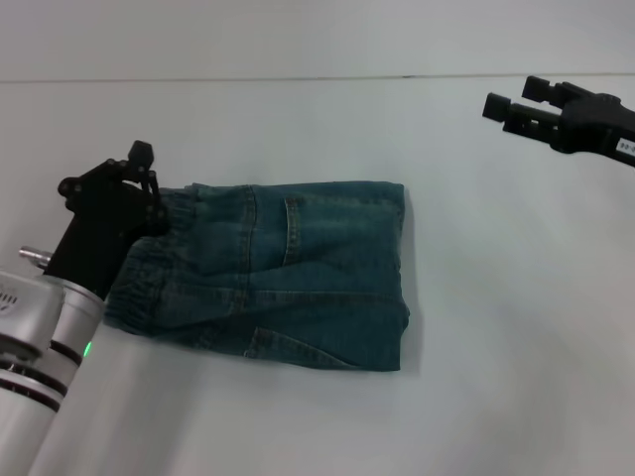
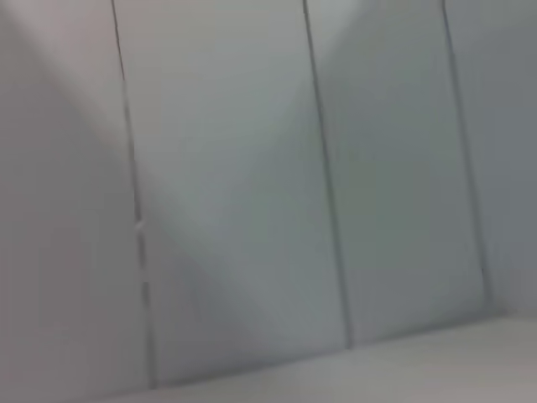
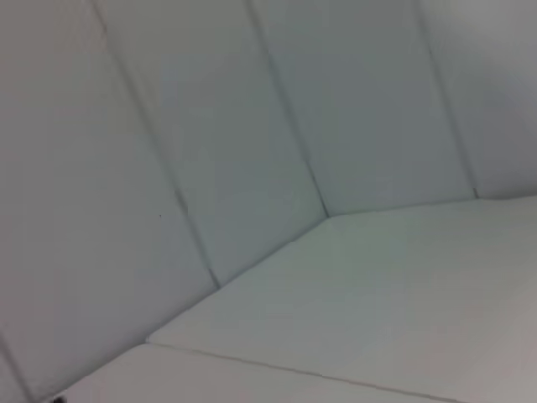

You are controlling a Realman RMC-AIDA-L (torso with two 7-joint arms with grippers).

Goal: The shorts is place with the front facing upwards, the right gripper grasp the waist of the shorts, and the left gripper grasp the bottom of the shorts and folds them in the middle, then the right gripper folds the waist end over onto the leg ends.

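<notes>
Left gripper [image 1: 149, 193]: black boxy claw at the left end of the shorts, over the gathered waistband; whether its fingers are parted or closed on the cloth cannot be told.
Left arm [image 1: 35, 347]: white and silver cylinder with black rings, one green light lit.
Right gripper [image 1: 516, 102]: black boxy claw, raised at the far right, well apart from the shorts; fingers parted, nothing between them; one white sticker on its body.
Shorts [image 1: 298, 283]: one pair, blue washed denim with faded patches, lying flat on the table, folded lengthwise into a rough rectangle.
Waistband [image 1: 149, 278]: ruffled elastic, at the left end, just beside the left gripper.
Leg ends [image 1: 400, 288]: straight hemmed edges, stacked at the right end.
Table [image 1: 496, 327]: plain white, smooth, one thin seam across its far part.
Wrist views: pale panelled wall and white surface only.
</notes>
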